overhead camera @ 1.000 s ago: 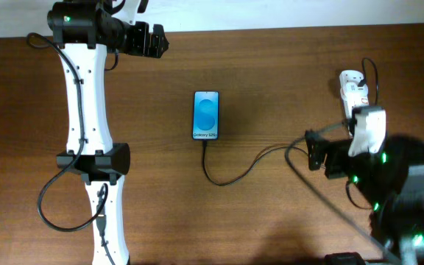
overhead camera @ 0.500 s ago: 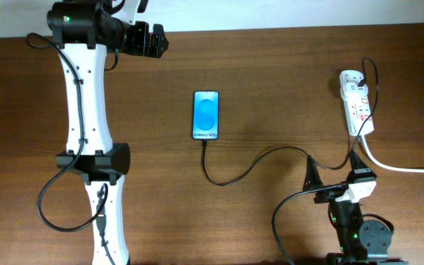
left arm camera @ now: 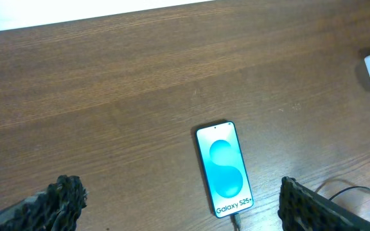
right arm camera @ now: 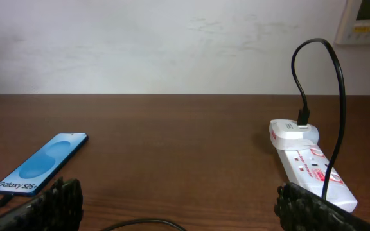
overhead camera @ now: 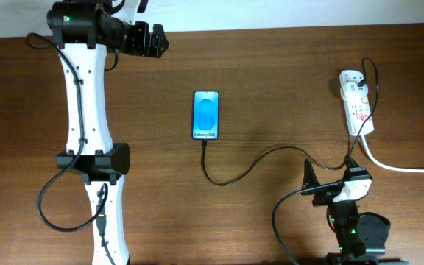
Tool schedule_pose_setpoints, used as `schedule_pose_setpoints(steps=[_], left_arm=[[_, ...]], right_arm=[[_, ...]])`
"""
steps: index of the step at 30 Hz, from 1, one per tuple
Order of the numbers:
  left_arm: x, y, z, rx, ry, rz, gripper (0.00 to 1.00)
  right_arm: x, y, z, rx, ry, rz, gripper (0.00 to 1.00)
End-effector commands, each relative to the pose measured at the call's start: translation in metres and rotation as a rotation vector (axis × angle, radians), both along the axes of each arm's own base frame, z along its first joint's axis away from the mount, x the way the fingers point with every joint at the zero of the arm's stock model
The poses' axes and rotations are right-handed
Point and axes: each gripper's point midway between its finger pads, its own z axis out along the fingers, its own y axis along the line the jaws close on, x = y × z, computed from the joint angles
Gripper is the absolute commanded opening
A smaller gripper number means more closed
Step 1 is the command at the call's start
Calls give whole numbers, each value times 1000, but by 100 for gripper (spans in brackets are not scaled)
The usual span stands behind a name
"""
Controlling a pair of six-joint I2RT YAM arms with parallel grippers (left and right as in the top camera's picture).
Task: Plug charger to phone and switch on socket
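The phone lies face up mid-table, blue screen lit; it also shows in the left wrist view and the right wrist view. The charger, a thin black cable, runs from the phone's near end in a loop to the socket, where its plug sits at the far end. Its connector tip is at the phone's bottom edge. My left gripper is open, high at the back left. My right gripper is open, low, near the table's front right.
The socket's thick white cord runs off the right edge. The left arm stretches along the table's left side. The socket lies behind my right gripper, and a cable loop lies just in front of it.
My right arm has pulled back from the socket toward the front right and folded low. The left arm, phone and cable have not moved.
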Motion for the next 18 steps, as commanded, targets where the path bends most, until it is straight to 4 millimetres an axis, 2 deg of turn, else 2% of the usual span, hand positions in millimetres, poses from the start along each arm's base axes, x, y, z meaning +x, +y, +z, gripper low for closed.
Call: schedule_pose_setpoints(steps=[1, 3, 5, 7, 9, 11, 14, 18], left_arm=[[-6, 2, 22, 1, -47, 3, 99], [-6, 2, 21, 6, -46, 3, 99], [-8, 15, 16, 99, -29, 51, 99], [-22, 18, 11, 129, 29, 38, 99], [-27, 18, 14, 157, -30, -13, 99], [-43, 25, 5, 216, -44, -46, 99], [-89, 59, -14, 375, 22, 31, 99], [-127, 63, -40, 383, -53, 38, 99]], right_arm=[[0, 0, -2, -4, 2, -1, 98], [0, 0, -2, -4, 2, -1, 98], [0, 0, -2, -4, 2, -1, 98], [0, 0, -2, -4, 2, -1, 98], [0, 0, -2, -3, 2, -1, 98], [0, 0, -2, -4, 2, -1, 98], [0, 0, -2, -4, 2, -1, 98], [0, 0, -2, -4, 2, -1, 98]])
